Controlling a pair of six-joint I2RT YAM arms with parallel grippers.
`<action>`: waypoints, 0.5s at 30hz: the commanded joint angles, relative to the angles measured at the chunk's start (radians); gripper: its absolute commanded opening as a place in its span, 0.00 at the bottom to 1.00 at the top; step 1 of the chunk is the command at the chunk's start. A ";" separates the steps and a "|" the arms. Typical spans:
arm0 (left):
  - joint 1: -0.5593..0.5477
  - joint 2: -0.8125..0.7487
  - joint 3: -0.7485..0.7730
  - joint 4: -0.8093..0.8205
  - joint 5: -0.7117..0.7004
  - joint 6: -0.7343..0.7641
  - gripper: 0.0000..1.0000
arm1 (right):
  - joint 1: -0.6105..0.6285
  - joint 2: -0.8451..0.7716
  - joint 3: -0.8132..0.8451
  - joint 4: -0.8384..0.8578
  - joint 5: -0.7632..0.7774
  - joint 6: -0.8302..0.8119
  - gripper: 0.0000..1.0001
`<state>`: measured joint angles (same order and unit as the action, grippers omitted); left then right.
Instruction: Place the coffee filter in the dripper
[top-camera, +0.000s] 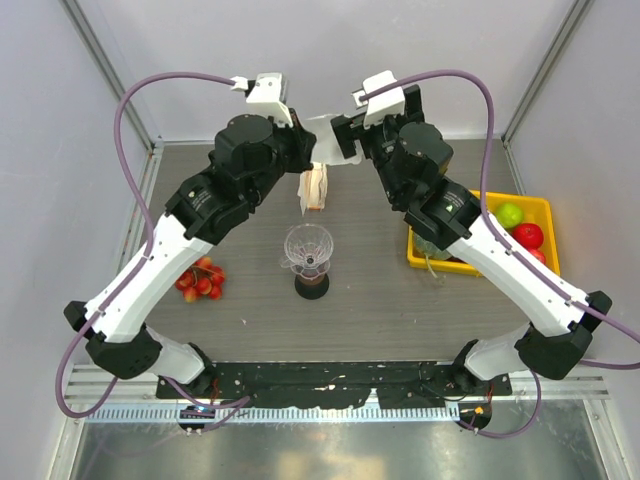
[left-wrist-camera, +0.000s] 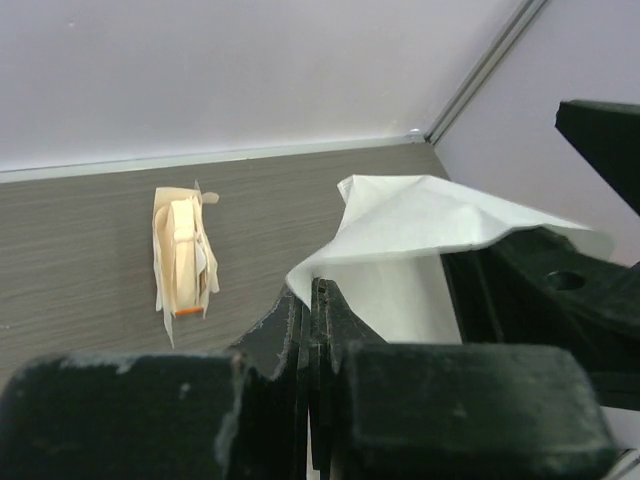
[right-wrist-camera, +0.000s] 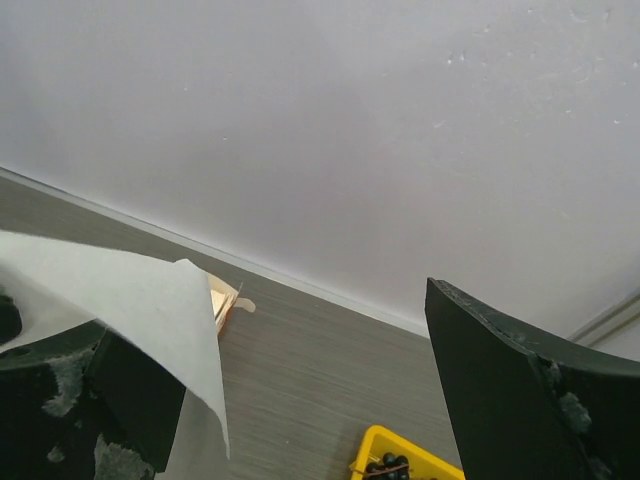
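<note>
Clamped tight in the left tool (left-wrist-camera: 315, 292): the coffee filter (left-wrist-camera: 420, 230), raised above the far end of the worktop (top-camera: 400, 300), well behind the dripper (top-camera: 308, 245). Facing it, spread wide, with the sheet's free edge reaching over one finger: the right tool (right-wrist-camera: 300, 390). Below the sheet, upright between it and the dripper: a beige packet (top-camera: 315, 190). Under the dripper, a dark cup (top-camera: 312, 287). To its left, red fruit (top-camera: 201, 280); to its right, a yellow tray (top-camera: 540, 205) of fruit.

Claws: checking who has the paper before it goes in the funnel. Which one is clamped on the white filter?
The left claw, shut tight on the filter at its edge; the right claw stands wide open, gripping nothing.
</note>
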<state>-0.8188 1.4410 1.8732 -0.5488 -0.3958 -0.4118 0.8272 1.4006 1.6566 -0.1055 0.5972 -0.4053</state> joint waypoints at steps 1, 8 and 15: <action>-0.005 -0.050 -0.040 0.079 -0.014 0.004 0.00 | -0.017 -0.035 0.014 0.000 -0.057 0.063 0.96; -0.005 -0.048 -0.043 0.102 0.005 0.022 0.00 | -0.023 -0.066 0.025 -0.092 -0.220 0.117 0.95; 0.067 -0.103 -0.101 0.135 0.220 0.149 0.00 | -0.158 -0.210 0.060 -0.281 -0.795 0.134 0.95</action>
<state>-0.8074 1.4040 1.7988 -0.4908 -0.3458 -0.3347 0.7647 1.3220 1.6573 -0.3153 0.1905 -0.3035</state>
